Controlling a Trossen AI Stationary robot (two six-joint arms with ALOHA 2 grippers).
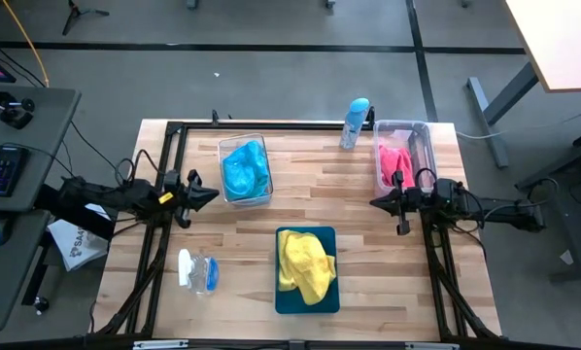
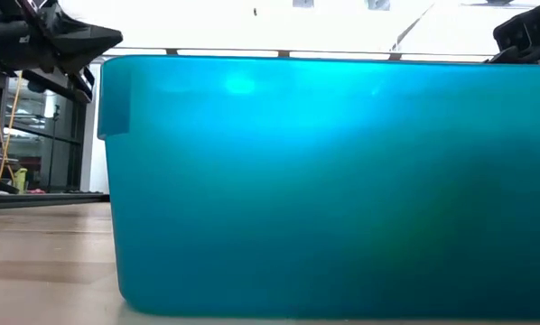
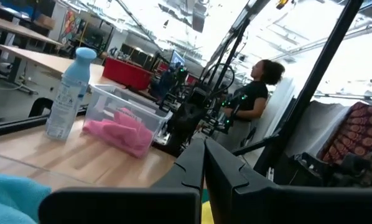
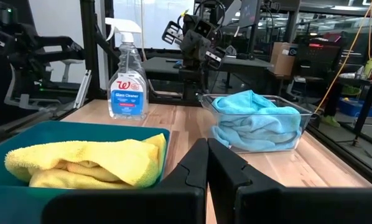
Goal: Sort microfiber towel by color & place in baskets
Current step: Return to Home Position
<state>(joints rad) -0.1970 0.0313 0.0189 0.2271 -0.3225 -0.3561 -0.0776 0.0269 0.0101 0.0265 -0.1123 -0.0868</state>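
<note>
Blue towels [image 1: 245,167] fill the clear bin [image 1: 264,146] at the far left of centre; the right wrist view shows the blue towels [image 4: 255,118] too. Pink towels [image 1: 395,163] lie in the clear bin [image 1: 414,126] at the far right, and the pink towels [image 3: 120,129] also show in the left wrist view. A yellow towel [image 1: 305,264] is heaped on the dark-teal tray [image 1: 327,301] near the front edge; the yellow towel [image 4: 86,163] shows close up. My left gripper [image 1: 209,194] hovers shut beside the blue bin. My right gripper [image 1: 376,202] hovers shut beside the pink bin.
A clear bottle with a light-blue cap [image 1: 355,122] stands at the far edge between the bins. A glass-cleaner spray bottle [image 1: 198,270] is at the near left. The tray's wall [image 2: 324,181] blocks the low view. A person [image 3: 254,93] stands beyond the table. Bare wood lies between the grippers.
</note>
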